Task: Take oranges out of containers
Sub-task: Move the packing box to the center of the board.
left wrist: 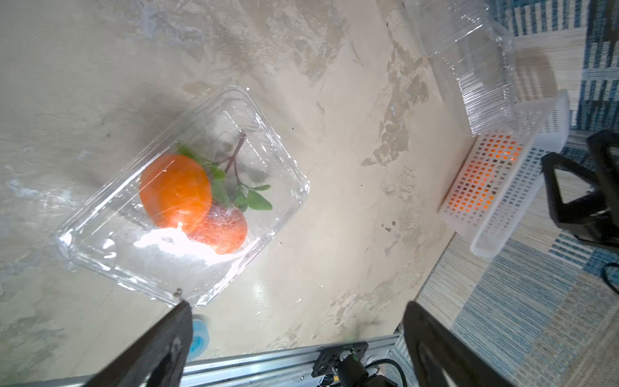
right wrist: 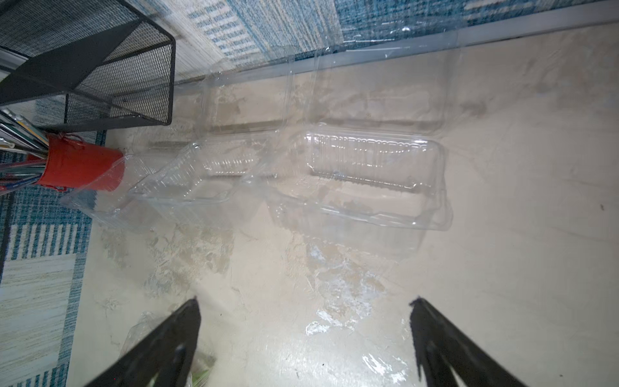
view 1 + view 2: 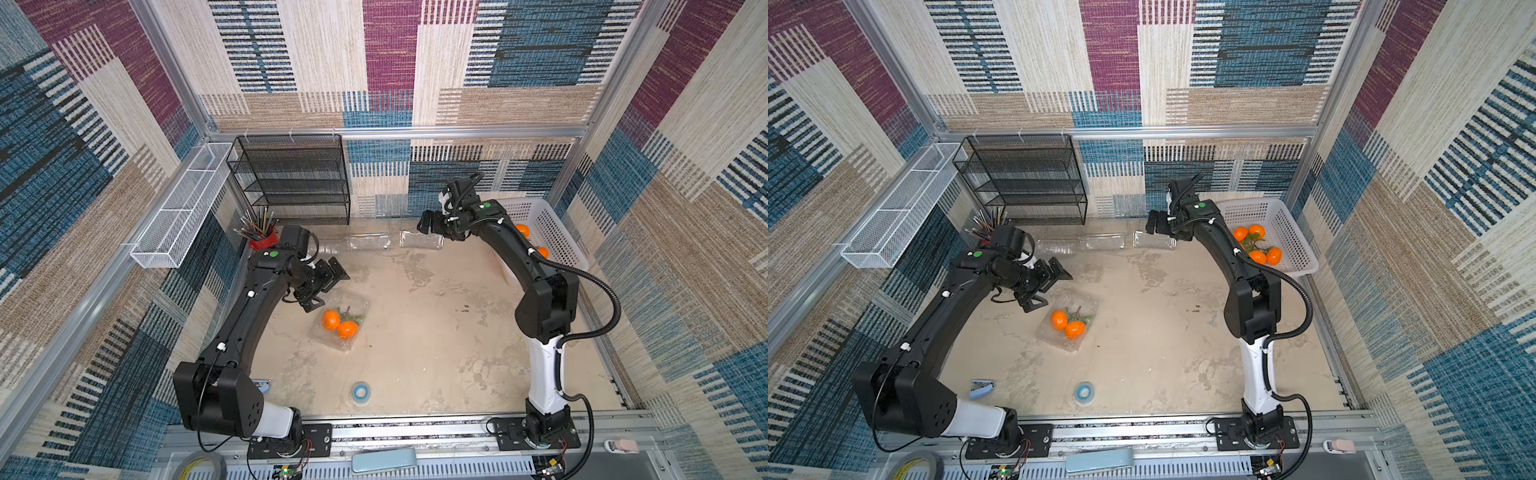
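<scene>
- The left gripper (image 3: 328,289) is seen spread wide and empty, held just beyond the far short end of the clamshell container (image 3: 357,305).
- Two leafy oranges (image 3: 331,320) are enclosed in it, mid-table; its lid appears shut.
- The right gripper (image 2: 304,305), likewise spread, is held well apart over empty containers (image 2: 368,174), so the left one is judged nearer.

The middle of the table (image 3: 436,332) is bare, free for me to cross. From there, empty clear boxes (image 3: 420,240) stand in a row at twelve o'clock, the basket (image 3: 552,237) blocks two, and the box of oranges (image 3: 353,305) sits at nine.
</scene>
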Motion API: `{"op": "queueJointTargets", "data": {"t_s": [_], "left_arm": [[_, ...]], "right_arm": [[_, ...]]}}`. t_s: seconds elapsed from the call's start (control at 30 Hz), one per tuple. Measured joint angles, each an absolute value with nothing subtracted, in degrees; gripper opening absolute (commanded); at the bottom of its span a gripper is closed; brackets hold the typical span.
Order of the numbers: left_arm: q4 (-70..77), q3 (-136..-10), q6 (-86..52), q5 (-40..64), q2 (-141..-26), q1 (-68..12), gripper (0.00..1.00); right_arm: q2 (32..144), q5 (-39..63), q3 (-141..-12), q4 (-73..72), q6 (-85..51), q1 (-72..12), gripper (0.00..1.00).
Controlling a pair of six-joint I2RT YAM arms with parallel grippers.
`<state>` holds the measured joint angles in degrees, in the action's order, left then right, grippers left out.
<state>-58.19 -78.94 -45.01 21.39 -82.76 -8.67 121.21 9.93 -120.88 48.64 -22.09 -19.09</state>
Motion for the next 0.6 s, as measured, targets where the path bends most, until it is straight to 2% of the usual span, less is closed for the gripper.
{"op": "queueJointTargets", "data": {"t_s": [0.03,0.1,0.17,0.23,0.6], "left_arm": [[-57.58,-77.82,-44.38,21.82,-82.15,-7.81,0.99],[-57.45,-72.97,-42.09,20.86,-80.16,-2.52,0.99],[-59.05,-69.65,-40.62,18.26,-80.36,1.21,0.99],[-58.85,-67.42,-39.18,19.84,-80.95,2.39,0.99],[-50.39,-58.57,-37.52,22.98,-81.45,6.52,0.99]], "right_arm": [[120.29,10.22,-118.34,45.71,-22.76,-19.81,0.98],[112.81,10.09,-101.54,35.92,-24.08,-23.42,0.98],[108.27,14.11,-91.11,38.76,-25.47,-30.04,0.98],[107.18,15.97,-86.87,36.56,-26.02,-33.08,0.98],[102.56,16.21,-77.08,28.97,-28.71,-37.34,0.98]]}}
